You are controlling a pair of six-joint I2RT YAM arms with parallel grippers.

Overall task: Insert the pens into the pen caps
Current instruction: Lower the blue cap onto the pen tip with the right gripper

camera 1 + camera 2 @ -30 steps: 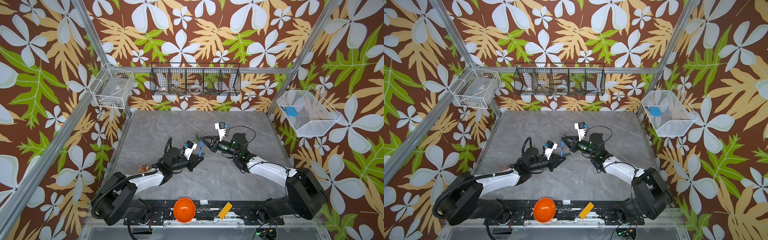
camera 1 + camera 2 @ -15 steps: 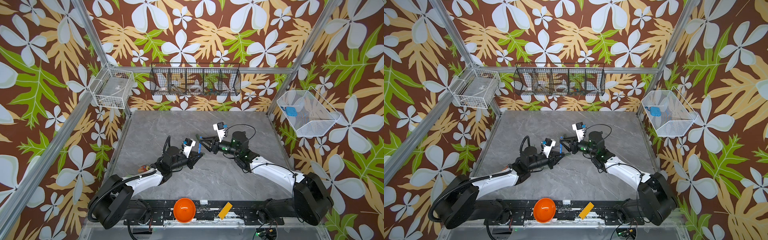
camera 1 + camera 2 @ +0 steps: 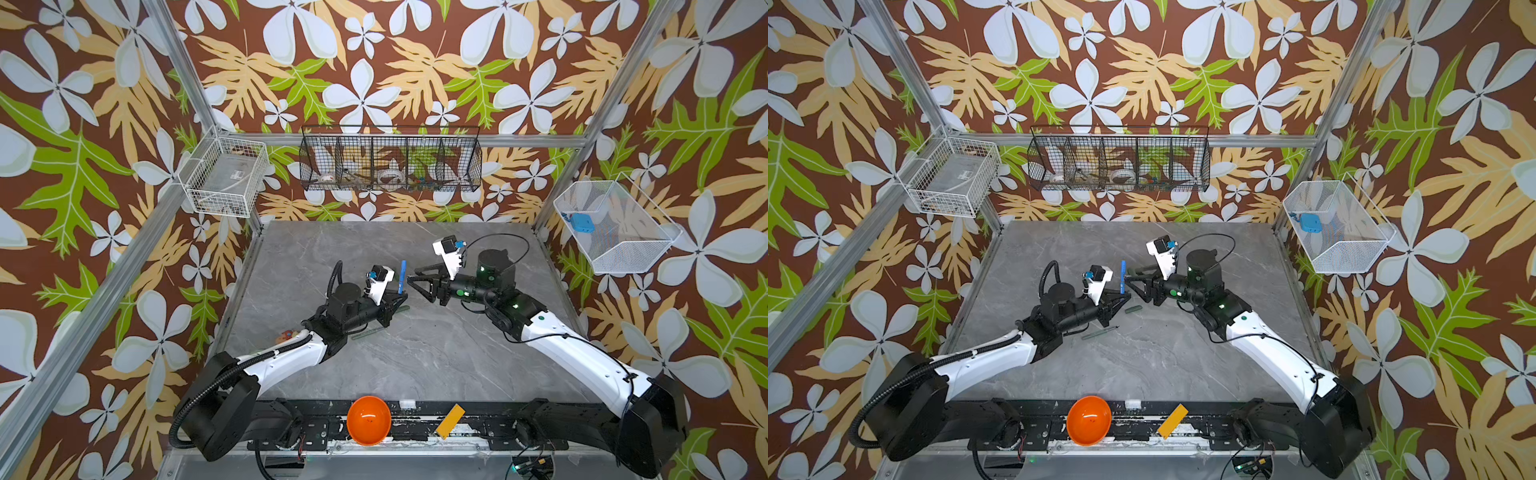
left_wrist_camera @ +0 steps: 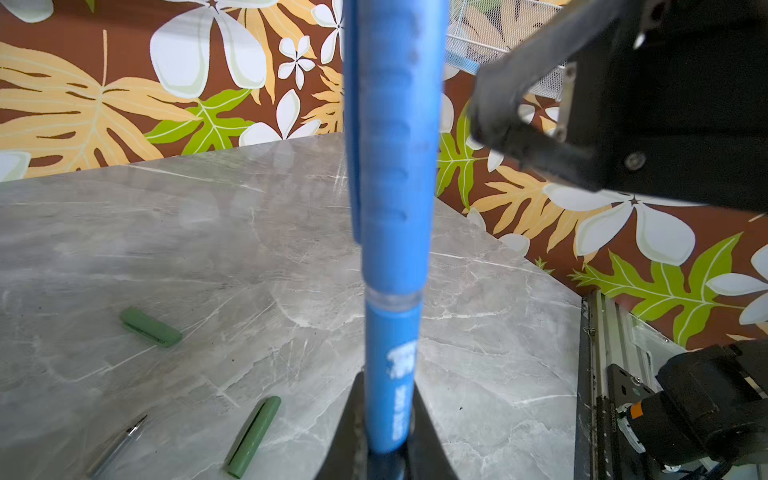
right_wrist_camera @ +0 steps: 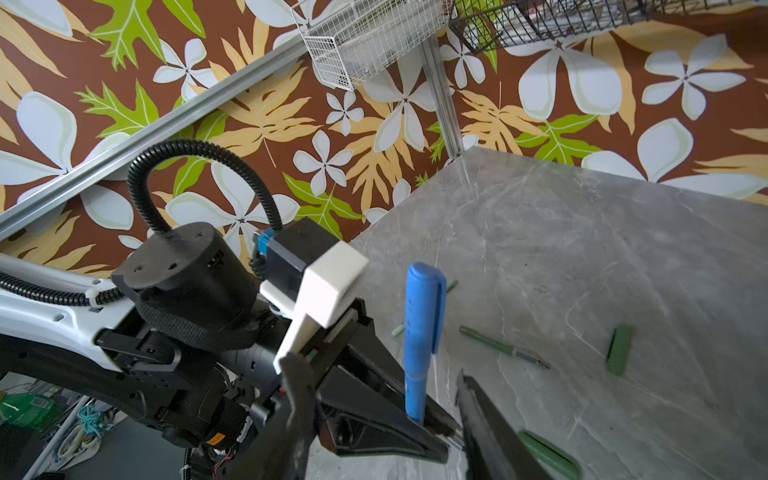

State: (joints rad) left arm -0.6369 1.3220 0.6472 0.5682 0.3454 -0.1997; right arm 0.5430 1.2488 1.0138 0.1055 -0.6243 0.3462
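A blue pen (image 4: pixel 390 374) stands upright, its lower end clamped in my left gripper (image 4: pixel 388 436), which is shut on it. A blue pen cap (image 4: pixel 392 145) sits over its upper end. Both top views show this capped pen (image 3: pixel 402 276) (image 3: pixel 1123 276) above the table's middle. My right gripper (image 5: pixel 376 368) is open just to its right, fingers apart on either side and touching nothing. On the table lie a dark green pen (image 5: pixel 503 347), a dark green cap (image 5: pixel 619 349) and another green cap (image 5: pixel 548 453). The other pens and caps are hidden.
An orange bowl (image 3: pixel 368 419) and a yellow piece (image 3: pixel 449 420) sit on the front rail. A black wire basket (image 3: pixel 390 158) hangs on the back wall, and white wire baskets hang at left (image 3: pixel 226 183) and right (image 3: pixel 615 226). Another green cap (image 4: pixel 150 327) lies farther off.
My right gripper, shut at the top of the blue pen a second ago, has opened and let go of the cap. The left gripper still holds the pen.
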